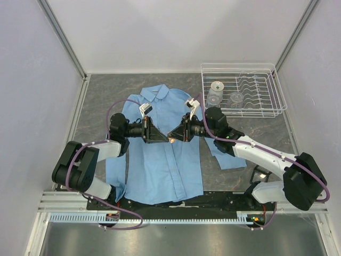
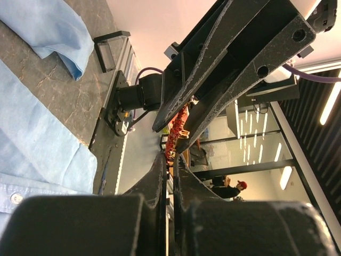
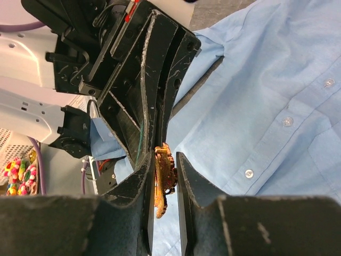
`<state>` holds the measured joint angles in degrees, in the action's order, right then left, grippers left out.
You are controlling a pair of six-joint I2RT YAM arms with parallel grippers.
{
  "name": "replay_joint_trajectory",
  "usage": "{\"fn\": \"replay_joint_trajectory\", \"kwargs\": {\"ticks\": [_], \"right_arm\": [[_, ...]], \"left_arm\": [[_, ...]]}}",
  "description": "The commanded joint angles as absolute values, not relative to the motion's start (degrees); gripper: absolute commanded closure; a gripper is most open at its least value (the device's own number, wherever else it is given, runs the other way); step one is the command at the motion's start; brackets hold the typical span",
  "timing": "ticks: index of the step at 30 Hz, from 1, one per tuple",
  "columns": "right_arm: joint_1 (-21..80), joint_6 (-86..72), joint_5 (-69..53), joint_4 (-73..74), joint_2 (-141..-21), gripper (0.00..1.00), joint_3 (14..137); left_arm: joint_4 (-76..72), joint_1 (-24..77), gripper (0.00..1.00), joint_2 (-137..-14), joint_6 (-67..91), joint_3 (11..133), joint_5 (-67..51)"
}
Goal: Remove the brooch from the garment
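Brooch hangs clamped by both left pincer and right pincer, clear above the garment; best loosen one fully before the other draws away, avoiding twist

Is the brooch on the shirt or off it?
Off: the brooch hangs pinched in the right gripper above the shirt, which lies flat, no cloth pulled up.

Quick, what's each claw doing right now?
Left gripper: closed on the brooch.
Right gripper: closed on the same brooch.
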<state>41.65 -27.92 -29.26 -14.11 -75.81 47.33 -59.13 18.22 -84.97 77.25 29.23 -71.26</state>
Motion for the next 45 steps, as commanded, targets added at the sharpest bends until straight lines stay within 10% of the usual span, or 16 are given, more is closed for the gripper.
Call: {"fn": "replay_joint_trajectory", "kwargs": {"ticks": [1, 45], "right_arm": [[43.2, -30.0, -26.9, -18.4, -75.9, 0.73, 45.2], [37.1, -36.2, -36.8, -14.4, -70.0, 0.31, 45.9]], "left_arm": [[-74.8, 18.8, 0.98, -85.3, 86.5, 29.5, -71.2], [-43.2, 17.8, 0.98, -77.7, 64.9, 32.8, -70.2]]}}
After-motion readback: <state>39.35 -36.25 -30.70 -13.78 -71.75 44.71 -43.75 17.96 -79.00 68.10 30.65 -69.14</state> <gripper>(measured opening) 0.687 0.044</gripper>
